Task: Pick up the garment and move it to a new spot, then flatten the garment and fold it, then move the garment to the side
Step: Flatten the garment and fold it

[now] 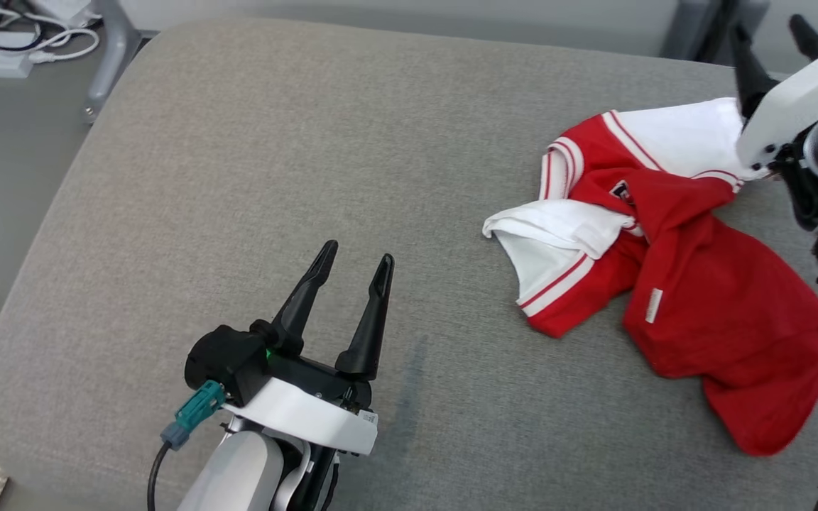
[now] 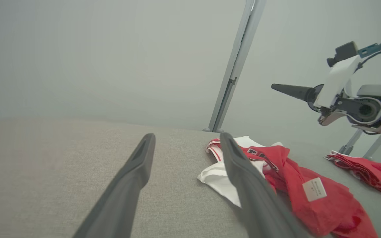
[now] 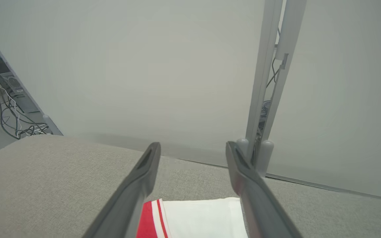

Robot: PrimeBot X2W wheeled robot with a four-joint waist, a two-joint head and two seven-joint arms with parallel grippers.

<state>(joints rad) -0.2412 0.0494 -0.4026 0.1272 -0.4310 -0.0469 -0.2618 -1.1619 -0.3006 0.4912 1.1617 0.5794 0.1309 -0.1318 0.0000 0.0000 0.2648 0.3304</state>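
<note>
Looking down at the grey padded bench (image 1: 253, 184), you find the garment (image 1: 672, 284) on its right part, well apart from the left edge. It is a red and white shirt, lying crumpled and not flat. The red body spreads toward the near right, a white part with red stripes lies at the far side, and another white fold points to the left. A small white label (image 1: 653, 305) shows on the red cloth, near the middle.

Your left claw (image 1: 358, 252) is at the near side of the bench, left of the garment and not touching it. Its 2 dark fingers are spread and nothing is between them. In the left wrist view the garment lies just behind the right finger, on the bench surface.

Your right claw (image 1: 770, 27) is at the far right, over the far white part of the garment. Its 2 fingers are also spread wide and they grip nothing. In the right wrist view the white cloth with the red stripe lies under the gap between the fingers. In the left wrist view this claw is raised clearly above the garment, apart from it.

On the floor beyond the far left corner you can see white and dark cables (image 1: 25, 35) and a grey metal leg (image 1: 107, 64).
</note>
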